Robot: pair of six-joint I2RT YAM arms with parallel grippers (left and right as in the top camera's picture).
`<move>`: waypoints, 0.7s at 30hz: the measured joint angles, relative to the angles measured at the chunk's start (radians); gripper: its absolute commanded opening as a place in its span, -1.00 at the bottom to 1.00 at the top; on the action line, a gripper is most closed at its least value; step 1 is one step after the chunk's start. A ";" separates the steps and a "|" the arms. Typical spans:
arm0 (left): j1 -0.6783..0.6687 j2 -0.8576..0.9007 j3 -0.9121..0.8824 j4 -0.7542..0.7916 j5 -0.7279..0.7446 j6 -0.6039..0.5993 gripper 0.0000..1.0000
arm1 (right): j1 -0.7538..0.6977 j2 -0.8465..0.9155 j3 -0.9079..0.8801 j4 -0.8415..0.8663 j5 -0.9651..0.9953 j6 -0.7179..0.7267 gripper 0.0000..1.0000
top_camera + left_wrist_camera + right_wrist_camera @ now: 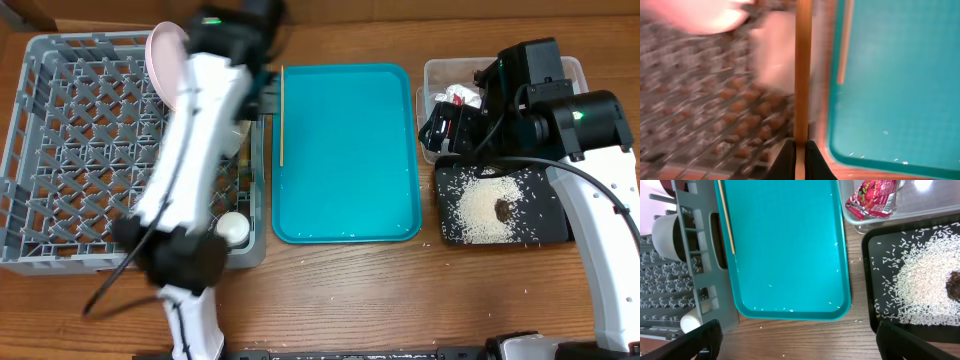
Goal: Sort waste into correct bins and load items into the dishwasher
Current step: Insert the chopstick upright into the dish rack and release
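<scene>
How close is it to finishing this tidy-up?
Nearly done, it seems. The wrapper sits in the clear tub, the rice and brown lump on the black tray, and the plate and cup are in the rack. The left gripper holds one chopstick; the other chopstick lies on the teal tray, with a few stray grains.

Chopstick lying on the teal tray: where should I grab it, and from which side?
Take the chopstick near its middle, coming straight down from above, fingers closing across its width. It lies flat and thin, parallel to the left rim of the teal tray and close to it, so a side approach looks blocked.
</scene>
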 measured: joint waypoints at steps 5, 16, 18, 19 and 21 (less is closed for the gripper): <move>0.129 -0.190 -0.222 0.031 -0.019 -0.018 -0.91 | 0.000 0.000 0.000 0.003 0.000 -0.001 1.00; 0.286 -0.357 -0.881 0.439 0.005 0.130 -0.26 | 0.000 0.000 -0.001 0.028 -0.005 0.000 1.00; 0.286 -0.354 -0.929 0.476 0.010 0.152 0.13 | 0.000 0.000 -0.001 0.027 -0.005 0.001 1.00; 0.286 -0.349 -0.943 0.483 0.011 0.164 0.22 | 0.000 0.000 -0.001 0.027 -0.005 0.001 1.00; 0.286 -0.341 -0.949 0.496 0.013 0.170 0.33 | 0.000 0.000 -0.001 0.026 -0.005 0.001 1.00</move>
